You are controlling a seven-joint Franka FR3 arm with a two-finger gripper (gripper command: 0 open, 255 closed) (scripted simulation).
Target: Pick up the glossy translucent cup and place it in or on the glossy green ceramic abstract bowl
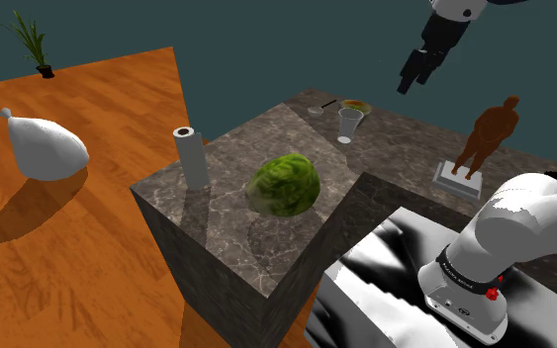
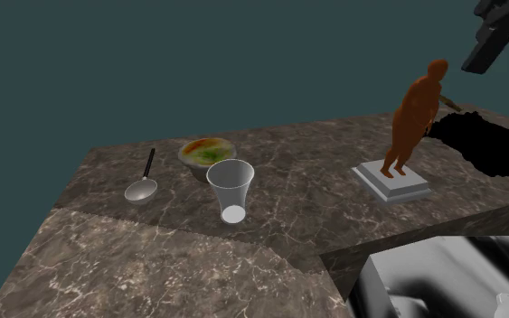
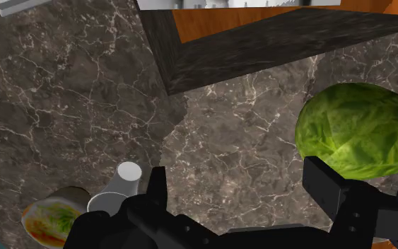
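- my end effector [image 1: 415, 77] hangs in the air high above the dark marbled worktop [image 1: 236, 148], open, with nothing between its jaws.
- in the wrist view the two black fingers [image 3: 155, 187] stand wide apart over bare marble.
- the translucent cup [image 1: 350, 124] stands upright on the worktop with its wide mouth up. it is at the far side in the shoulder view, below the end effector and toward that view's left.
- in the wrist view the cup [image 3: 119, 185] sits just outside one finger, not between the two.
- just beside the cup [image 2: 231, 190] is a small dish [image 2: 207, 152] with green and orange inside. i cannot tell whether they touch.
- a grey ladle [image 2: 142, 185] with a dark handle lies near the dish, on the second exterior view's left.
- the green rounded cabbage [image 1: 286, 185], mottled and glossy, rests on the nearer part of the worktop, well apart from the cup.
- in the wrist view the green rounded cabbage [image 3: 356, 131] lies just beyond the other finger.
- a white paper roll [image 1: 191, 156] stands upright near the worktop's edge, on the shoulder view's left of the green cabbage.
- a brown human figurine [image 2: 415, 113] stands on a grey base [image 2: 391, 183], toward the second exterior view's right.
- on the wooden floor [image 1: 88, 257] lie a white rounded sack [image 1: 44, 146] and, farther off, a potted plant [image 1: 34, 44].
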